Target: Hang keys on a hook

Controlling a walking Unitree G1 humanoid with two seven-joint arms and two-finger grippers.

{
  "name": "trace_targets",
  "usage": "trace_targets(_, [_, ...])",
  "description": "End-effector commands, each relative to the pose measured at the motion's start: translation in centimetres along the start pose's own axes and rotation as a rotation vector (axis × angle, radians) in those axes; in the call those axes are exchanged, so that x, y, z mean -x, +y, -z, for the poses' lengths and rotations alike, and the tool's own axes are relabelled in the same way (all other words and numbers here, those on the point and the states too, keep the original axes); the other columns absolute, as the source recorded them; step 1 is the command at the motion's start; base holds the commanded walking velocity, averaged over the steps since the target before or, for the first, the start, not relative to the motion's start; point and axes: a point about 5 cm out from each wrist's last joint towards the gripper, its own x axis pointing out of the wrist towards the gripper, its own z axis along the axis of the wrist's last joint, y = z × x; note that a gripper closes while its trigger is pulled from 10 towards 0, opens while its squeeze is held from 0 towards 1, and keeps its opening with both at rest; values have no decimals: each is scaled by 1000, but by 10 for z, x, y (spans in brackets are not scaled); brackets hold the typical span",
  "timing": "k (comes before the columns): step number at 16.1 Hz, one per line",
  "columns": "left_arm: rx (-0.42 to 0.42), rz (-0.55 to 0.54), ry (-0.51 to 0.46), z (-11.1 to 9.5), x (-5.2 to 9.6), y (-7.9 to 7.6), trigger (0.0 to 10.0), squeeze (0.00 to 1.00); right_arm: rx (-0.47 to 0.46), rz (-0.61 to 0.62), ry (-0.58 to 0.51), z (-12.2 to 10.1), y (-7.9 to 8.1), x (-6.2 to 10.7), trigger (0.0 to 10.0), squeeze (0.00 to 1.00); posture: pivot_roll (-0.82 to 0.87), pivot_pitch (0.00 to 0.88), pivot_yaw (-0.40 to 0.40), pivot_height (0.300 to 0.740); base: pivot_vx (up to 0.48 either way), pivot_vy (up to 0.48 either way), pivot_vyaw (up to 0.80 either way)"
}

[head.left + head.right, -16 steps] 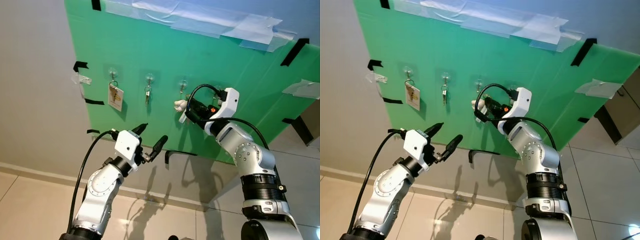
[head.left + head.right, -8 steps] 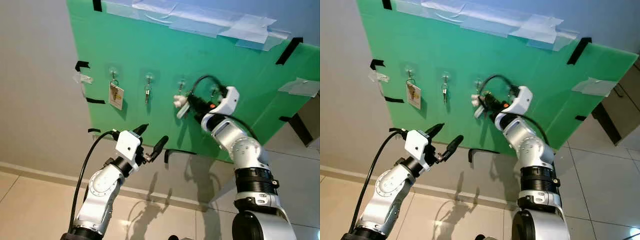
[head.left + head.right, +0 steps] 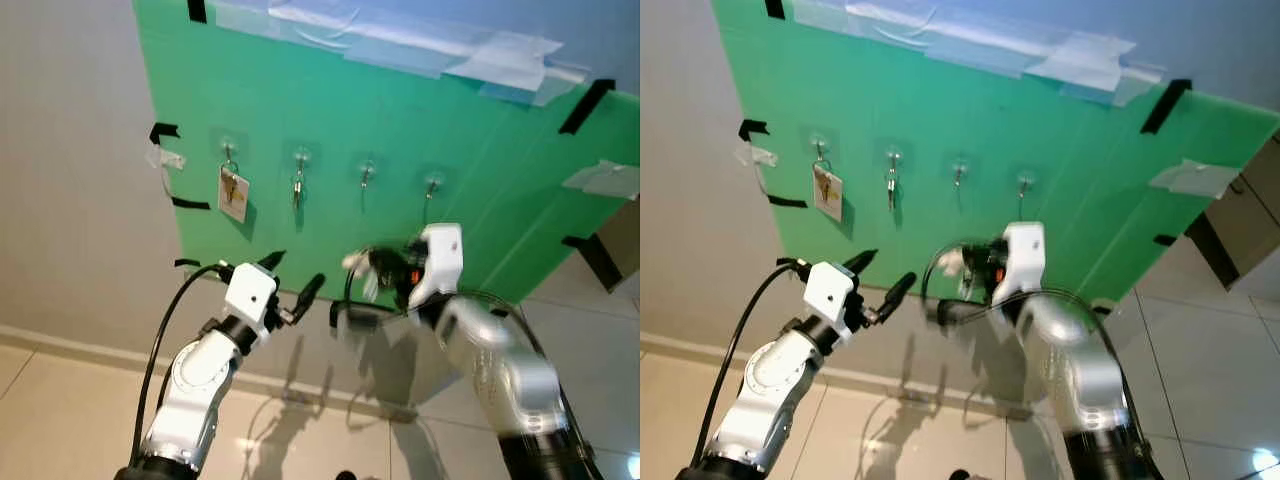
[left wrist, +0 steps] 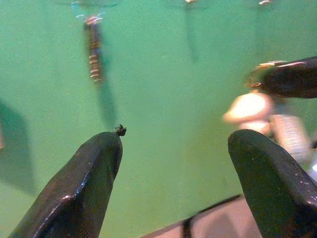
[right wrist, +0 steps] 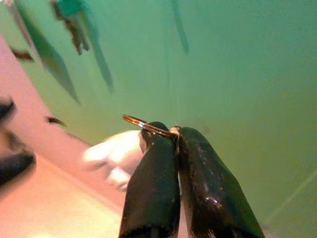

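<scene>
Four clear hooks sit in a row on the green board [image 3: 480, 130]. The first hook [image 3: 229, 150] carries a key with a tag [image 3: 232, 192]. On the second hook [image 3: 300, 156] hang small keys [image 3: 297, 186]. The third hook [image 3: 368, 168] and fourth hook [image 3: 433, 183] are bare. My right gripper [image 3: 362, 266] is blurred, well below the third hook, shut on a key ring [image 5: 148, 125] with a white fob [image 5: 113, 151]. Lower left of it, my left gripper [image 3: 294, 270] stands open and holds nothing.
Black tape strips [image 3: 163, 131] and clear tape [image 3: 440, 55] fix the board to the grey wall. A dark cabinet [image 3: 605, 258] stands at the right edge. Below lie the baseboard and pale floor tiles [image 3: 60, 420].
My right gripper has dropped from beside the third hook to well below it, the keys still in it. The left arm has sunk slightly.
</scene>
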Motion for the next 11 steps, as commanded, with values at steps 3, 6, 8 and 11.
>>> trace_targets(3, [57, -243, -25, -9, 10, 19, 10000, 0, 442, 202, -196, -3, -13, 25, 0, 0, 42, 0, -90, 740, 0, 0, 0])
trace_targets(6, [-48, -396, -39, -21, 28, 27, 10000, 0, 563, 425, -252, 4, -31, 53, 0, 0, 52, 0, -71, 740, 0, 0, 0])
trace_targets(8, [-212, -392, 20, -10, 58, 30, 10000, 0, 522, 538, -257, 20, -42, 76, 0, 0, 61, 0, -59, 740, 0, 0, 0])
trace_targets(11, [-312, -355, 69, -8, 97, 27, 10000, 0, 380, 589, -162, 58, -41, 109, 0, 0, 59, 0, -44, 740, 0, 0, 0])
